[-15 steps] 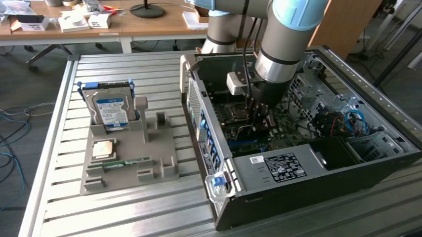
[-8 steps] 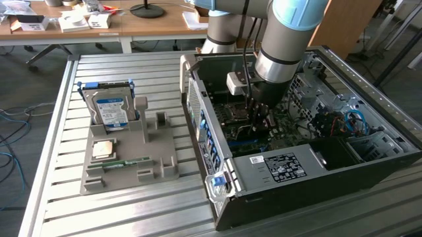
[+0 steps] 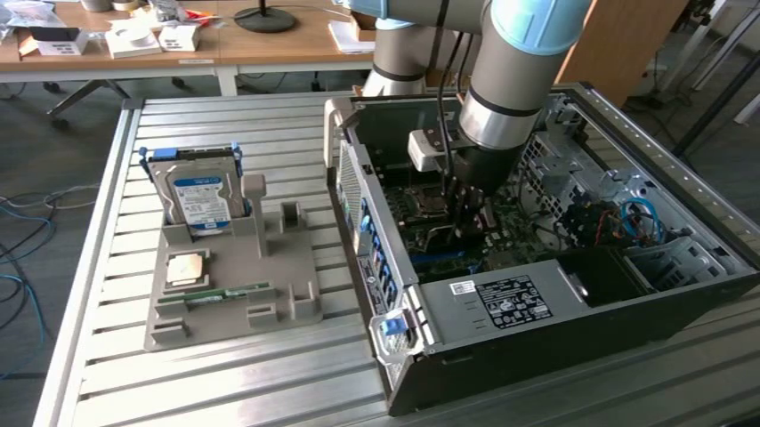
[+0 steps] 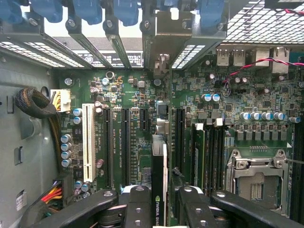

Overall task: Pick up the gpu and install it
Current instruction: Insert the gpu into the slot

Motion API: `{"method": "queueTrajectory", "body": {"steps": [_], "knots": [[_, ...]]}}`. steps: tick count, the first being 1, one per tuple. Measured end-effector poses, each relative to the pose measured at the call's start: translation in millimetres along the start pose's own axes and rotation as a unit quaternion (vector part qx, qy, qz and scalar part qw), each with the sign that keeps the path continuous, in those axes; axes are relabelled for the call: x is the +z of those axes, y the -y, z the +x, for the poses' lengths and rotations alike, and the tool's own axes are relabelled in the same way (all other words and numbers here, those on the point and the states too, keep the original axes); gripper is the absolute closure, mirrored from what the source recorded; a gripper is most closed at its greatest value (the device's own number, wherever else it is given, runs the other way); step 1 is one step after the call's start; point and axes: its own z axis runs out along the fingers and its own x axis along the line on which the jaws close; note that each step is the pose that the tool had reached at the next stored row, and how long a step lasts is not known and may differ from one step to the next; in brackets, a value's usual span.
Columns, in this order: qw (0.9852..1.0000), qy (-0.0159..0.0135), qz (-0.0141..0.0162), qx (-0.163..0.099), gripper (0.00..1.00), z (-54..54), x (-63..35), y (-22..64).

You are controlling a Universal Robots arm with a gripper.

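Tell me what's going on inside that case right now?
The arm's gripper is down inside the open PC case, clamped on the gpu, an NVIDIA card seen edge-on. The card is lined up among the black expansion slots of the motherboard; whether it is seated I cannot tell. Outside the case, the hard drive and memory stick sit in the grey holder.

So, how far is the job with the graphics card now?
Done: the thin dark gpu card is off the grey parts tray. In hand: the black gripper is shut on it at the slots of the green motherboard. Left: it is not yet released; whether it is seated, I cannot tell.
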Motion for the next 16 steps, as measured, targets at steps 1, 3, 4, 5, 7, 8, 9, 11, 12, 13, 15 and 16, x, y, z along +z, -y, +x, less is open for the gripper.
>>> {"method": "queueTrajectory", "body": {"steps": [1, 3, 4, 5, 7, 8, 9, 11, 12, 13, 15, 16], "knots": [[1.0, 0.0, 0.0, 0.0, 0.73, 0.0, 0.0, 0.0], [1.0, 0.0, 0.0, 0.0, 0.66, 0.0, 0.0, 0.0], [1.0, 0.0, 0.0, 0.0, 0.66, 0.0, 0.0, 0.0], [1.0, 0.0, 0.0, 0.0, 0.66, 0.0, -0.1, 0.0], [1.0, -0.0001, 0.0, 0.0, 0.66, 0.0, -1.5, 0.0], [1.0, 0.0, 0.0, 0.0, 0.66, 0.0, -2.7, 0.0], [1.0, -0.0001, 0.0, 0.0, 0.66, -0.1, -4.6, 0.0], [1.0, 0.0001, 0.0001, 0.0, 0.66, -0.2, -9.3, 0.0], [1.0, 0.0, 0.0002, 0.0, 0.66, -0.3, -11.9, 0.1], [1.0, 0.0, 0.0003, 0.0, 0.66, -0.3, -14.6, 0.1], [1.0, 0.0, 0.0004, 0.0, 0.66, -0.5, -20.8, 0.1], [1.0, 0.0, 0.0004, 0.0, 0.66, -0.6, -24.1, 0.1]]}}
